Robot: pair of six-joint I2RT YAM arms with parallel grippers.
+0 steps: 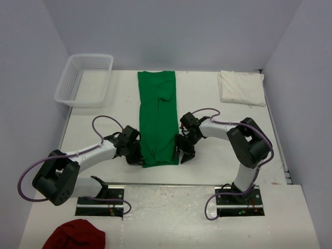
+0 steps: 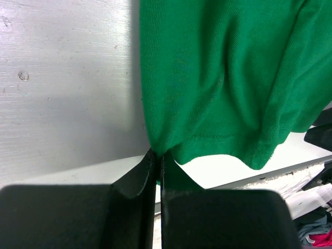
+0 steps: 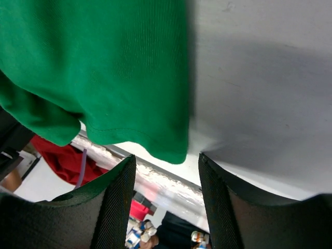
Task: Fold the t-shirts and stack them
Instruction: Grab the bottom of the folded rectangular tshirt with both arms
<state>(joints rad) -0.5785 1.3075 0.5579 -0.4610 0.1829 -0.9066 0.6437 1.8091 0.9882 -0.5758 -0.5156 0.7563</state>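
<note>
Top view: green t-shirt (image 1: 157, 119) is lying as a long folded strip on the table (image 1: 207, 171). Cream t-shirt (image 1: 241, 87) is sitting folded far right of it, mesh plastic basket (image 1: 83, 102) far left, dark red cloth (image 1: 75, 236) near-left. Left gripper (image 1: 139, 158) & right gripper (image 1: 184, 155) are flanking its near hem.

Left wrist: jaws are pressing together, pinching the stitched hem corner.

Right wrist: jaws are standing spread, the other knit corner just beyond the gap, untouched.
</note>
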